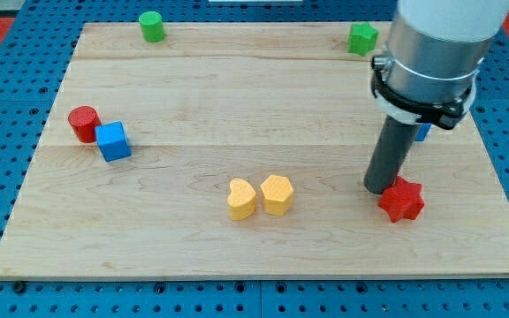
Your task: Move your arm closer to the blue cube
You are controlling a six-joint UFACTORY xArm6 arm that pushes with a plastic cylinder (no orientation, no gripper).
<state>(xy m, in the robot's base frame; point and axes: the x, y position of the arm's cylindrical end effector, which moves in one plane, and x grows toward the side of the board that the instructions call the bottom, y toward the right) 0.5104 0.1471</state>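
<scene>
The blue cube [113, 141] sits near the view's left edge of the wooden board [237, 97], touching a red cylinder [84, 123] on its upper left. My tip [379, 187] rests on the board at the view's right, far from the blue cube. The tip is right beside a red star-shaped block [402, 200], on that block's left. A second blue block [422, 133] is mostly hidden behind the arm; its shape cannot be made out.
A yellow heart-shaped block [241, 199] and a yellow hexagonal block [277, 194] sit side by side at the lower middle. A green cylinder [152, 26] is at the top left and a green block [362, 38] at the top right.
</scene>
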